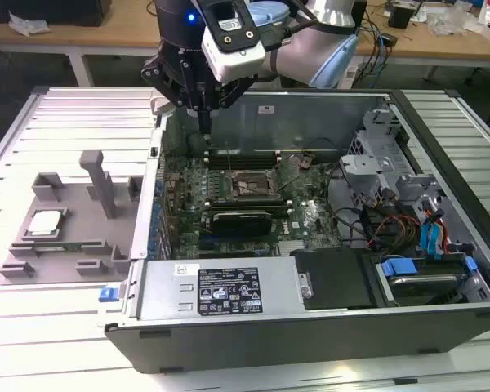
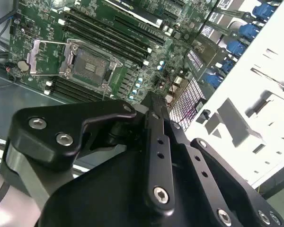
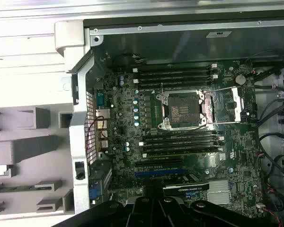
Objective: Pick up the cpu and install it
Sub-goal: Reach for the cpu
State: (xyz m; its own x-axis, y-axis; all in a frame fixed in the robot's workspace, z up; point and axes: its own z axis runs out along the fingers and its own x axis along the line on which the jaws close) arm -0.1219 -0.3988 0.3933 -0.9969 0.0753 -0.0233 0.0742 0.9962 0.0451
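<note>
One silvery square cpu (image 1: 46, 222), pale-edged

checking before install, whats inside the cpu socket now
The socket is open, its frame swung aside, with only bare contacts inside. Nothing covers it. No chip sits in it; the cpu lies on the grey holder outside the case.

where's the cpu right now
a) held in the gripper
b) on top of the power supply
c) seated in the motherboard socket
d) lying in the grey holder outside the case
d: the cpu lies flat in the grey holder at the exterior view's left, outside the computer case, while the socket on the board sits open and empty.
</note>
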